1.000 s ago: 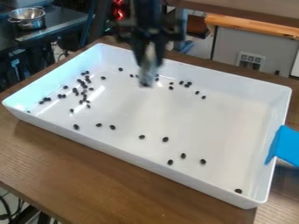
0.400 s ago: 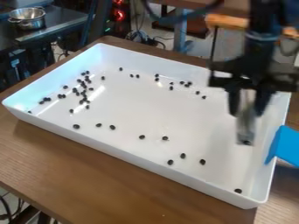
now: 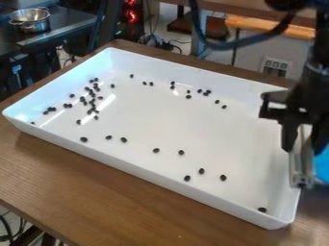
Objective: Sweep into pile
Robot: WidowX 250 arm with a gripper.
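At the right side, my black gripper (image 3: 302, 153) hangs over the right wall of the white tray (image 3: 147, 166). A narrow grey, clear-looking strip (image 3: 300, 166) is held between its fingers and points down, its lower end at the tray's right rim. Small dark beans are scattered in the tray: a loose cluster (image 3: 92, 101) at the left, some along the back wall, others along the front side and a single bean (image 3: 262, 210) near the front right corner. A blue object (image 3: 322, 166) is partly hidden behind the gripper.
The tray's raised walls stand around the beans on a brown wooden table (image 3: 96, 185). A metal pot (image 3: 30, 19) sits on a dark counter at the upper left. A dark cable loops down at the upper right.
From over the tray's back middle, my gripper has moved right and toward the front, with the grey strip still in it. The beans look nearly unchanged.
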